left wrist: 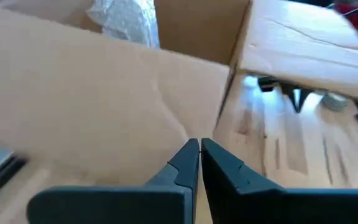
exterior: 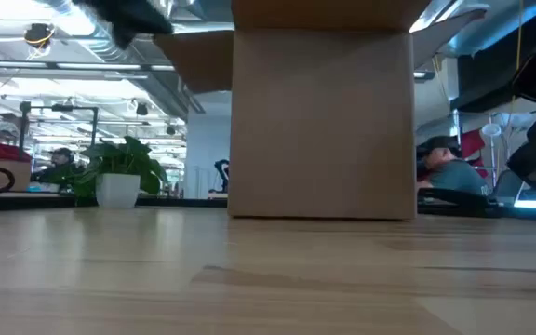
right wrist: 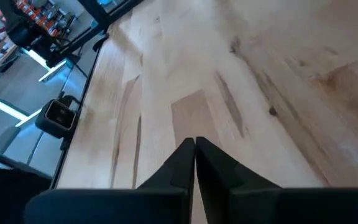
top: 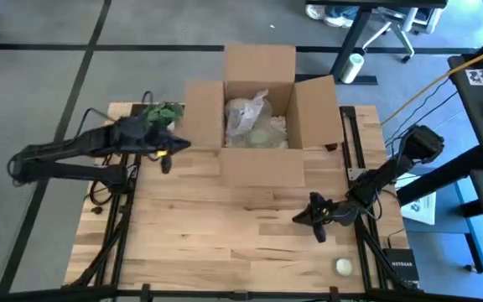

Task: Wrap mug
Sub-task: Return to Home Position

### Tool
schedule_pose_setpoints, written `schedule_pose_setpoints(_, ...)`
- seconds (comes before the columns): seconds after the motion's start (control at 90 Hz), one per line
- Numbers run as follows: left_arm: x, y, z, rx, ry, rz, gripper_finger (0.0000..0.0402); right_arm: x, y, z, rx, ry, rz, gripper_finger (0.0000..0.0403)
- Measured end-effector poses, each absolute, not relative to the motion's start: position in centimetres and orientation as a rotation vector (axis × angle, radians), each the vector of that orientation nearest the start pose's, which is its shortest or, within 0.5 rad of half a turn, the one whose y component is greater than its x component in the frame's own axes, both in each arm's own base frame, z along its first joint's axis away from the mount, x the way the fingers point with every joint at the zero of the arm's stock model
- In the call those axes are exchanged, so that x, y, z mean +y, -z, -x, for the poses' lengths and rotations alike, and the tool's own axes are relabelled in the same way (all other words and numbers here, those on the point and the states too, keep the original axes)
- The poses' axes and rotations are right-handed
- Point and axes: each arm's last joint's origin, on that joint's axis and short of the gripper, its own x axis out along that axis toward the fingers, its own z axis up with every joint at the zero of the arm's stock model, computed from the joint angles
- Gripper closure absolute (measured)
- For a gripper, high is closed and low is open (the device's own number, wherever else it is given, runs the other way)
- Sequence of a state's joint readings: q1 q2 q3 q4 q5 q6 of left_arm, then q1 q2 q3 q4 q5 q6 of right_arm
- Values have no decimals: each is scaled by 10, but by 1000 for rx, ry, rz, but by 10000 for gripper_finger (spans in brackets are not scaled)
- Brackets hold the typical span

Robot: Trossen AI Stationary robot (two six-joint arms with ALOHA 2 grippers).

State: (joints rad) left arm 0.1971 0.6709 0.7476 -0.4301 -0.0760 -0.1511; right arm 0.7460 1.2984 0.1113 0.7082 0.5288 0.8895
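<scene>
One wrapped mug [top: 246,114] in one box [top: 262,167]; left hand [left wrist: 199,145], right hand [right wrist: 194,143] (both empty) closed.

High view: bright, even overhead light; bench [top: 225,239] uniformly lit, with soft shadows only beneath the arms.
Low view: ceiling lights [exterior: 40,35] glare at 10 o'clock; near face of cardboard box [exterior: 322,121] shaded and backlit.
Left wrist view: white glare patch on bench at 2 o'clock.
Right wrist view: pale sheen at 1 o'clock.
</scene>
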Motion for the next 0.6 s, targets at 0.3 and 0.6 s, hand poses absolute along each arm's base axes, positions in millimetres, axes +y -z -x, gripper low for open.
schedule_pose_setpoints(0.3,18,-255,-108,208,-299,232,401,110,-111,-141,429,4,-618,403)
schedule_pose_setpoints(0.6,13,-224,-100,74,-258,175,401,110,-111,-141,430,13,-658,403)
